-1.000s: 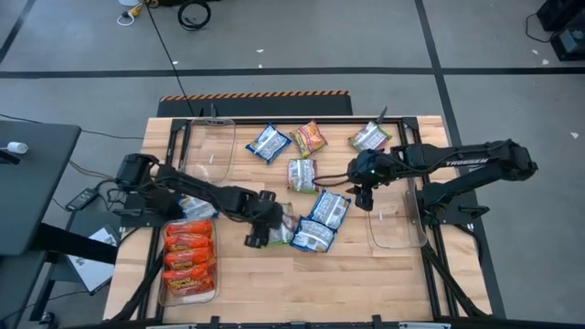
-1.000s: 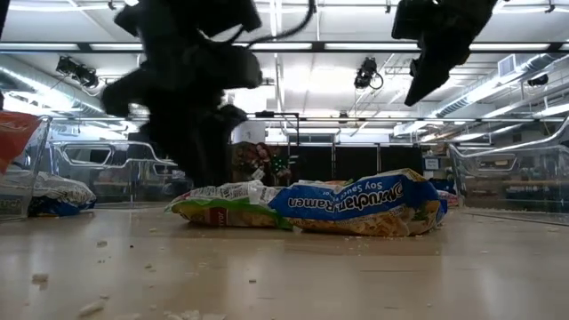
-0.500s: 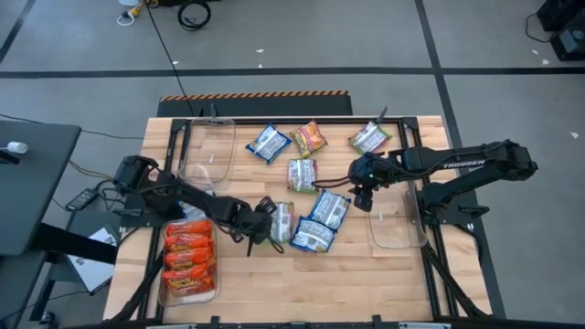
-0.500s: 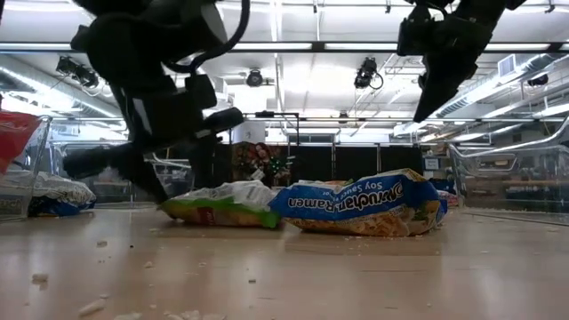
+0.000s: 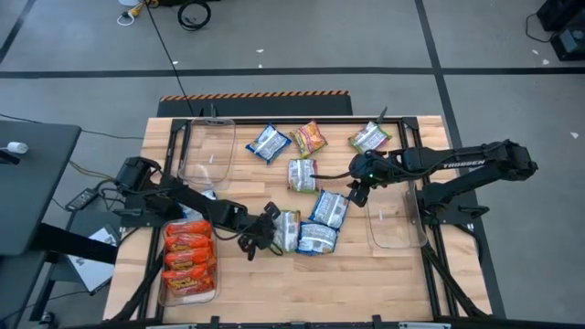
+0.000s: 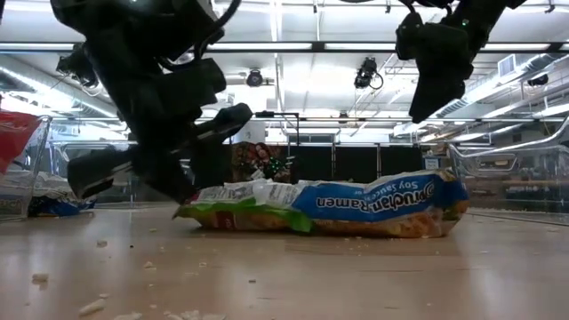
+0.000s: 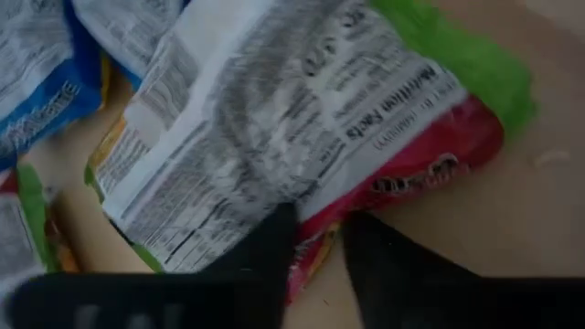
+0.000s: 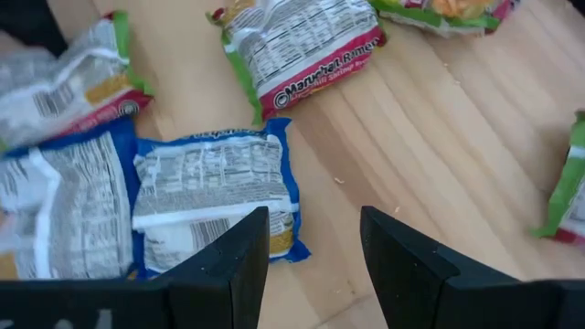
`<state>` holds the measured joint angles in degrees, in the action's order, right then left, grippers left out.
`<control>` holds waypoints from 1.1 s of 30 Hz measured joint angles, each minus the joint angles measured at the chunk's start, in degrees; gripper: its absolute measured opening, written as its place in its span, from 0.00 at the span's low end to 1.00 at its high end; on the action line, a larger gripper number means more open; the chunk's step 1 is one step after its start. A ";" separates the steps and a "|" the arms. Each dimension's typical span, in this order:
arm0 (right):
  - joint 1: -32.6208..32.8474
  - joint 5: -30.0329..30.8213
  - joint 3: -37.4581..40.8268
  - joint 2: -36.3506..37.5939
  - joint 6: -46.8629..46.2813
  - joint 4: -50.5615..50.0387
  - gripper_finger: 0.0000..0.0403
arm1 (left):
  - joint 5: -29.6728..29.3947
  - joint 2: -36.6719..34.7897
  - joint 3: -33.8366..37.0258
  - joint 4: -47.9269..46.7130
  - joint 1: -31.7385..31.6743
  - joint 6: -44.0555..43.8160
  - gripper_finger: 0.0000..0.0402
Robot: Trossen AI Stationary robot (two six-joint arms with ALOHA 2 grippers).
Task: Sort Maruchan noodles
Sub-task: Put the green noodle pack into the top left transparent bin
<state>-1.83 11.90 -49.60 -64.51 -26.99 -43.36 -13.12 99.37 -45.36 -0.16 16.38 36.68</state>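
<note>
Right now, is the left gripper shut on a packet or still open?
Not shut yet; still closing on the green-edged packet. In the left wrist view the left gripper has its fingers closing around that packet's red edge, with a clear gap still between them.

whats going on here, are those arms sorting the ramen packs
Yes, two robot arms are sorting ramen packets on a wooden table. The left gripper is low near the middle, its jaws closing on the edge of a green-and-pink packet. The right gripper hovers with jaws open above a blue packet. Orange packets already sit in a clear bin on the left; the clear bin on the right looks empty. More packets lie loose across the table's far half.
</note>
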 joint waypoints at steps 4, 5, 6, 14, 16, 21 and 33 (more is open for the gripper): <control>0.00 -2.50 0.00 0.00 -4.34 0.03 0.44 | -2.66 -0.36 -1.43 -1.79 0.45 -5.85 0.03; 0.00 -3.58 0.00 0.00 -5.28 0.03 0.44 | -3.42 -0.41 -2.66 -3.83 0.56 -7.86 0.03; 0.00 -4.54 0.00 0.00 -6.12 0.01 0.44 | -3.64 -0.69 -4.07 -6.58 0.58 -9.71 0.03; 0.00 -10.34 0.00 -0.02 -8.92 4.90 0.44 | 6.01 -8.18 -20.17 -41.46 -2.35 -25.34 0.02; 0.34 -10.39 -0.01 -0.02 -8.80 7.77 0.44 | 10.02 -9.66 -24.88 -52.25 -5.11 -31.03 0.02; 1.82 -6.93 -0.02 -0.04 -7.06 15.92 0.44 | 17.98 -10.49 -33.71 -73.67 -14.23 -44.32 0.02; 6.48 -4.02 -0.09 -0.04 -10.90 25.39 0.44 | 20.60 -12.38 -36.24 -89.99 -37.32 -39.37 0.02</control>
<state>4.65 7.88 -49.69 -64.55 -37.89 -17.98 7.49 86.99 -81.60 -90.15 -20.94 -2.69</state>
